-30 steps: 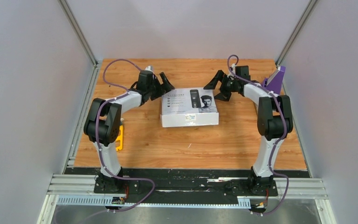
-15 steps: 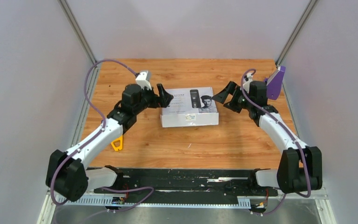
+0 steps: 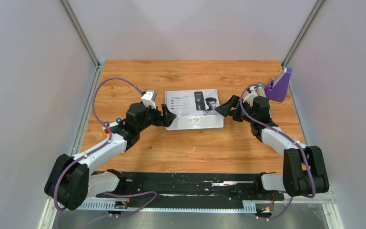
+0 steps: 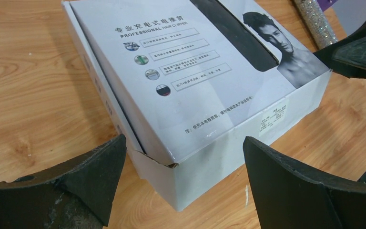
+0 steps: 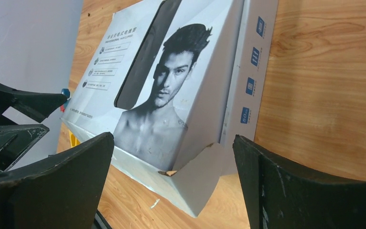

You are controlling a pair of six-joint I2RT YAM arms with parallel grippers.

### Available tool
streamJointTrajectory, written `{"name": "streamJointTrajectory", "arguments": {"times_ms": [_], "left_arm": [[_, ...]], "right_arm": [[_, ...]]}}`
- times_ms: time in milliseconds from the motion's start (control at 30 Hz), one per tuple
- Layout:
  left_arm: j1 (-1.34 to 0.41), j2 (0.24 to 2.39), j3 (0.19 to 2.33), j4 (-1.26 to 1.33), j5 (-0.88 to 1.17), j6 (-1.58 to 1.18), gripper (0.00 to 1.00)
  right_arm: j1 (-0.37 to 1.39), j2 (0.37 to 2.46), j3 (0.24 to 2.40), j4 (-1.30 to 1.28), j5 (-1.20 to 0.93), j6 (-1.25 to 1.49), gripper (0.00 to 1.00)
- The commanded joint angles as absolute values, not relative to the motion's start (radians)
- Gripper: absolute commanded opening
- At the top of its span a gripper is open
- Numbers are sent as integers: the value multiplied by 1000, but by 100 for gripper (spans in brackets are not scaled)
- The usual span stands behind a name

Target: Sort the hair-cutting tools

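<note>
We judge the clipper box (image 3: 193,109) light, stiff, slick cardboard, best pinched at its lid edge, while left fingers (image 4: 76,186) and right fingers (image 5: 290,186) stand apart.

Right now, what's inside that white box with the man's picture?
The white box is shut, so its contents are hidden. Only the printed lid shows: a man's portrait, a black clipper picture, some text.

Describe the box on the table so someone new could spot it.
On the wooden table, look mid-table, between the left gripper and right gripper. The box lies flat there: white cardboard, lid printed with a man's portrait and a black clipper. It is the only printed thing; the glittery cylinder sits off near the right edge.
</note>
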State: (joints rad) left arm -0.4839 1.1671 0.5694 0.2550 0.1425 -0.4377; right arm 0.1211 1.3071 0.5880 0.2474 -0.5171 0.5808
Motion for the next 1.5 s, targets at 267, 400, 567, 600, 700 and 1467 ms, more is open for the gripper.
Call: {"name": "streamJointTrajectory", "arguments": {"times_ms": [267,400,567,600,700,1467], "left_arm": [[-495,1153,615,176,235,-604,100],[-499,1150,690,35,260,-674,100],[-500,1152,791,-139,286,-679,100],[-500,1151,810,-158,297,-682,100],[-500,1136,825,-161,304,-689,100],[-508,1252,680,37,250,-610,100]], "right_arm": [[144,1335,714,130,-618,646,100],[147,1335,794,-51,-628,685,100],[150,1353,859,-171,-634,701,99],[149,1356,867,-185,-634,700,99],[149,1343,872,-198,-625,678,99],[152,1322,739,-130,-589,597,100]]}}
